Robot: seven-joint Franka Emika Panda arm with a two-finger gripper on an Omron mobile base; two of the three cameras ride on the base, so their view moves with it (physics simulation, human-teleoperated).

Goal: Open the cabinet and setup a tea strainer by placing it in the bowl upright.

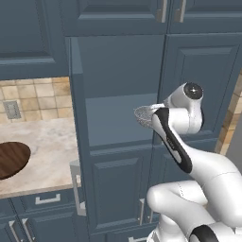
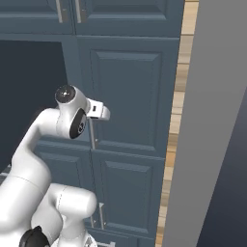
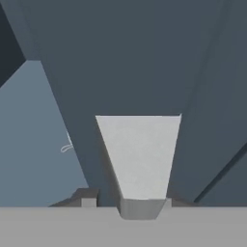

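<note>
One door of the cabinet (image 1: 203,85) stands swung open, its edge facing the left base camera, while the other door is closed. Inside the cabinet, on a shelf in its open half, sits the tea strainer (image 1: 142,116), a small silver mesh basket with its rim showing just past the white arm's wrist. The arm reaches to the handle of the closed door. In the hand view the gripper (image 3: 128,200) points at the closed door's front, and a pale grey tapering shape (image 3: 139,154) rises from between the two fingertips (image 3: 88,198). The jaws flank this shape closely, but I cannot tell whether they pinch it or merely stand beside it. Left of the cabinet, the dark wooden bowl (image 1: 12,158) rests on the speckled table (image 1: 47,137), well apart from the strainer.
</note>
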